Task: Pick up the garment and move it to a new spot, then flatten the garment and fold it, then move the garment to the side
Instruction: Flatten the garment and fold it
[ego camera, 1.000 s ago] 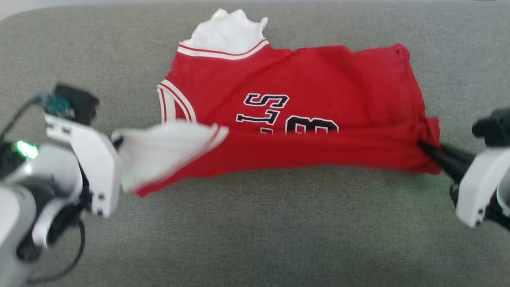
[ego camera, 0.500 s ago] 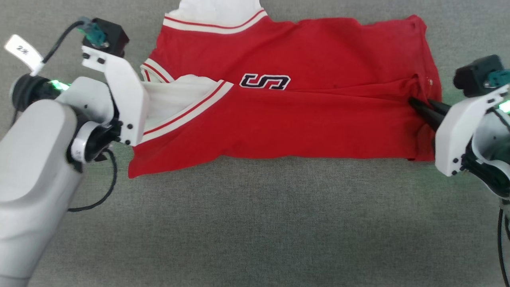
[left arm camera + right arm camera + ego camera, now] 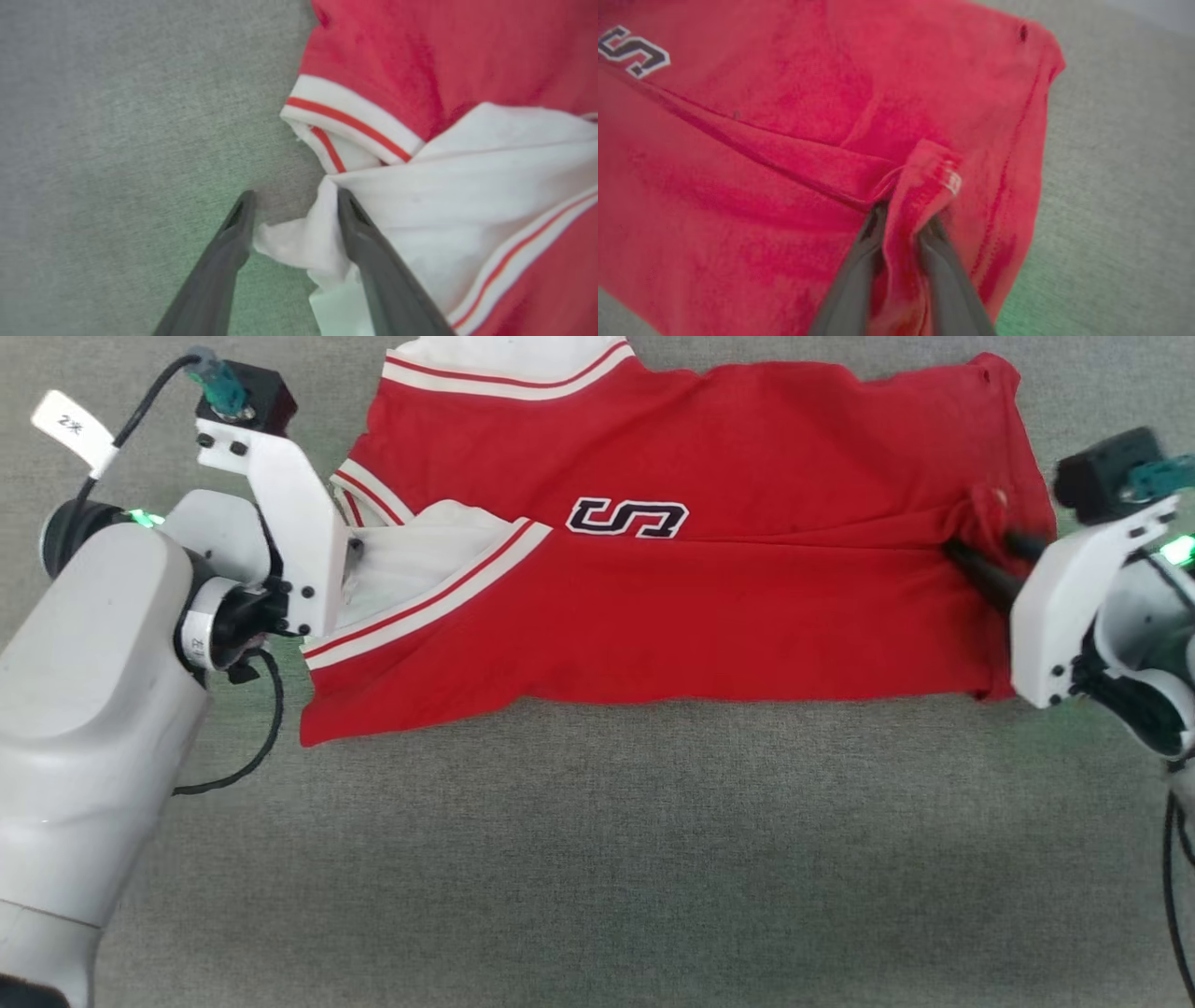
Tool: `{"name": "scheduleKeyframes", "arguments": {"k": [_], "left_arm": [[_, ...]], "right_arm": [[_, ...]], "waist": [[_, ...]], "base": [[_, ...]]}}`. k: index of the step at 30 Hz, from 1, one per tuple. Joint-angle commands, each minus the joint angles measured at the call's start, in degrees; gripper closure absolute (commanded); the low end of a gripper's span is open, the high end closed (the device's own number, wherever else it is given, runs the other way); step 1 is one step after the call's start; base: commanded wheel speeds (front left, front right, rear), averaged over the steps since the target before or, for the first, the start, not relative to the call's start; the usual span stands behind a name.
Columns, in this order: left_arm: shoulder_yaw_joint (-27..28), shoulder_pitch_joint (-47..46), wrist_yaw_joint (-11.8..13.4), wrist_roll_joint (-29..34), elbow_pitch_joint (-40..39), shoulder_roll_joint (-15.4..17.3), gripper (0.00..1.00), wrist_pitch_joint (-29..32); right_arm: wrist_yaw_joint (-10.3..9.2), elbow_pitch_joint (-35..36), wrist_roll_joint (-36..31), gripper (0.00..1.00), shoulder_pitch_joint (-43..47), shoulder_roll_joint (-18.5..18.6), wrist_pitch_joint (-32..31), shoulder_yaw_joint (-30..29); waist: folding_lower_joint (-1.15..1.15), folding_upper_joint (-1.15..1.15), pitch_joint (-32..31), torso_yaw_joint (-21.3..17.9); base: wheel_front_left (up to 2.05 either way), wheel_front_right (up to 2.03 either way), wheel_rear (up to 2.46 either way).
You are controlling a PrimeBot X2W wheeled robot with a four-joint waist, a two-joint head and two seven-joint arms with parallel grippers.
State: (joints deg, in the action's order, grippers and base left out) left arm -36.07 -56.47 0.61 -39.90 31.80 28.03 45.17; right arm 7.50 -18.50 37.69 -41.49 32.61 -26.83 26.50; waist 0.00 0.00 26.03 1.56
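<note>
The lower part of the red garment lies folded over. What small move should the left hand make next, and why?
Probably draw the left hand straight back along its fingers, off the garment. Its fingers stand apart, the white corner lies loose between them on the grey surface, and the fold looks laid. A sideways move might drag that corner.

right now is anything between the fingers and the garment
Nothing visible stands between them. The left gripper has its fingers either side of a white corner of the garment, and a red fold sits right between the fingers of the right gripper.
</note>
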Motion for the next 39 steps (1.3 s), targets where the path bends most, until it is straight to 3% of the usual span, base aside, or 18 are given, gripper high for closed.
{"name": "scheduleKeyframes", "arguments": {"k": [1, 6, 10, 19, 24, 29, 34, 35, 36, 39], "left_arm": [[0.1, 0.0, 0.5, 0.1, -0.6, 0.3, 0.00, -0.4], [0.8, 2.5, 2.4, 0.0, -6.4, 3.2, 0.00, 0.4], [1.4, 5.9, 5.1, -0.4, -14.1, 6.0, 0.00, 2.3], [0.8, 17.3, 12.7, -1.7, -30.6, 10.8, 0.00, 8.3], [1.2, 20.1, 14.8, -2.4, -32.2, 11.5, 0.00, 9.1], [2.5, 22.0, 15.8, -4.3, -28.4, 10.9, 0.00, 7.9], [2.8, 22.9, 15.3, -7.0, -21.1, 9.1, 0.00, 8.2], [2.4, 23.1, 14.5, -7.8, -19.8, 8.5, 0.83, 8.7], [2.2, 23.3, 14.3, -8.3, -18.7, 8.0, 1.00, 8.9], [1.9, 23.0, 13.1, -8.8, -16.9, 6.8, 1.00, 8.8]], "right_arm": [[-0.01, 1.0, 0.2, 0.00, 1.0, 0.5, 1.5, -0.5], [-0.01, 4.5, -2.0, 0.00, 4.1, 1.3, 7.4, -5.5], [-0.01, 7.9, -4.9, 0.00, 7.7, -0.2, 11.5, -11.7], [-0.01, 18.0, -14.8, 0.00, 17.4, -8.9, 17.5, -25.6], [-0.01, 22.5, -17.6, 0.00, 21.2, -13.6, 17.5, -29.1], [-0.01, 25.9, -18.7, 0.00, 25.0, -17.7, 15.7, -30.2], [0.00, 25.8, -16.6, 0.00, 27.6, -17.7, 11.4, -28.3], [0.00, 25.3, -16.1, 0.00, 28.0, -17.6, 10.0, -28.1], [-0.01, 25.1, -15.7, 0.00, 28.0, -17.3, 8.8, -27.5], [0.00, 24.0, -14.3, 0.00, 27.1, -16.6, 4.3, -26.6]], "waist": [[0.00, 0.00, -0.4, 0.3], [0.00, 0.00, -1.6, 1.0], [0.00, 0.00, -2.5, 1.2], [0.00, 0.00, -3.8, 0.3], [0.00, 0.00, -3.7, -1.2], [0.00, 0.00, -2.8, -3.4], [0.00, 0.00, -1.8, -4.8], [0.00, 0.00, -1.7, -5.0], [0.00, 0.00, -1.5, -5.1], [0.00, 0.00, -1.3, -5.0]], "base": [[0.00, 0.00, 0.00], [0.00, 0.00, 0.00], [0.00, 0.00, 0.00], [0.00, 0.00, 0.00], [0.00, 0.00, 0.00], [0.00, 0.00, 0.00], [0.00, 0.00, 0.00], [0.00, 0.00, 0.00], [0.00, 0.00, 0.00], [0.00, 0.00, 0.00]]}}
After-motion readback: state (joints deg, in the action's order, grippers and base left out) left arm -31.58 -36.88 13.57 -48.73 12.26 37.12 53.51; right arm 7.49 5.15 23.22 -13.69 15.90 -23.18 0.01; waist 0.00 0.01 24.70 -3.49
